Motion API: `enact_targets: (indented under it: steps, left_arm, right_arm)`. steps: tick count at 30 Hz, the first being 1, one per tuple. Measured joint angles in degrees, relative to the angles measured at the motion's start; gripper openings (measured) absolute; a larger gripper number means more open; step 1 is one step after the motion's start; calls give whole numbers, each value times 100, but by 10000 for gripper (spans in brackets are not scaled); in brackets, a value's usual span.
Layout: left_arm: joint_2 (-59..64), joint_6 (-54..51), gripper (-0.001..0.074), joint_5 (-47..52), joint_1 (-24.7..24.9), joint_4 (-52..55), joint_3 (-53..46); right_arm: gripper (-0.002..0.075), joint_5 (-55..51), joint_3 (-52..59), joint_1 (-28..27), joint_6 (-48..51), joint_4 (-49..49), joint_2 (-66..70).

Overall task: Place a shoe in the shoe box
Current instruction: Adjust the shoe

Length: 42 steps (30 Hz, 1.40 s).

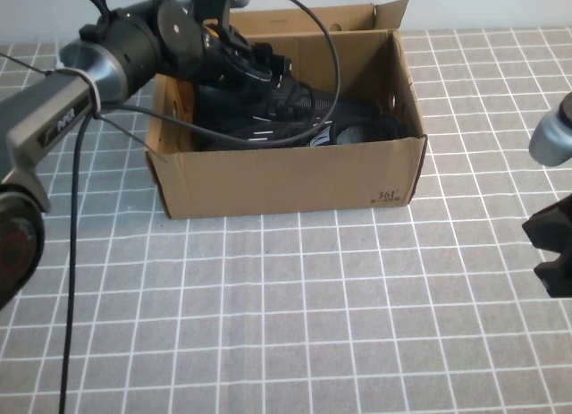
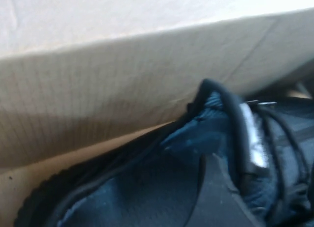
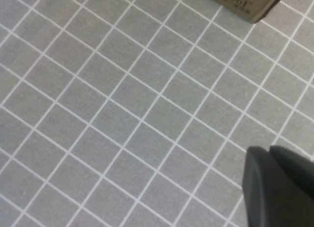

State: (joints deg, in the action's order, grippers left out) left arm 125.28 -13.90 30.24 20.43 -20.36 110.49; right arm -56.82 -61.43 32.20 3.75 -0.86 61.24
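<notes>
The brown cardboard shoe box (image 1: 286,177) stands at the back middle of the table, flaps open, with "361" print at its front right corner. The black knit shoe (image 1: 273,119) with white dashes lies inside it, toward the left. My left gripper (image 1: 259,65) reaches down into the box from the left and is shut on the shoe's collar. In the left wrist view one finger (image 2: 213,197) sits inside the shoe's opening (image 2: 147,188), next to the box wall (image 2: 122,89). My right gripper (image 1: 554,253) is shut and empty at the right edge, apart from the box.
More black shoe material (image 1: 362,130) lies in the box's right half; I cannot tell whether it is a second shoe. A cable (image 1: 76,253) hangs from the left arm. The grey gridded table (image 1: 313,316) spreads in front. The box corner (image 3: 240,1) shows in the right wrist view.
</notes>
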Motion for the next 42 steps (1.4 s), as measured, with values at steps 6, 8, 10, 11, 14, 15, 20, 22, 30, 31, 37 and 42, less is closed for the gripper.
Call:
enact_targets:
  steps: [6, 8, 10, 11, 14, 15, 20, 22, 30, 31, 37, 42]
  left_arm:
    - [117, 22, 345, -236, -24, -156, 0]
    - [125, 22, 345, -276, -24, -306, 0]
    - [145, 22, 345, -292, -24, -436, 0]
    - [155, 22, 345, -301, -24, -502, 0]
    - [233, 22, 345, -314, -24, -600, 0]
    - [257, 22, 345, -326, -24, -603, 0]
    - [411, 10, 344, -371, -24, -638, 0]
    - [465, -16, 336, -418, -24, -740, 0]
    - [574, -149, 188, -1142, -24, -1233, 0]
    - [585, -176, 159, -1142, -24, -1279, 0]
    - [643, -729, 16, -1174, -24, -1690, 0]
    - [643, -1869, 3, -1179, -49, -2478, 0]
  right_arm:
    - [-16, 49, 0, 0, 70, 0, 8]
    - [-16, 82, 0, 0, 70, 0, 8]
    - [-16, 108, 0, 0, 70, 0, 8]
    - [-16, 118, 0, 0, 70, 0, 8]
    - [-16, 131, 0, 0, 78, 0, 8]
    - [-16, 130, 0, 0, 78, 8, 8]
    - [-16, 130, 0, 0, 92, 86, 8]
    - [-16, 130, 0, 0, 92, 86, 8]
    - [-16, 130, 0, 0, 92, 161, 8]
    - [-16, 130, 0, 0, 92, 166, 8]
    - [-16, 130, 0, 0, 92, 190, 8]
    - [-16, 130, 0, 0, 92, 204, 8]
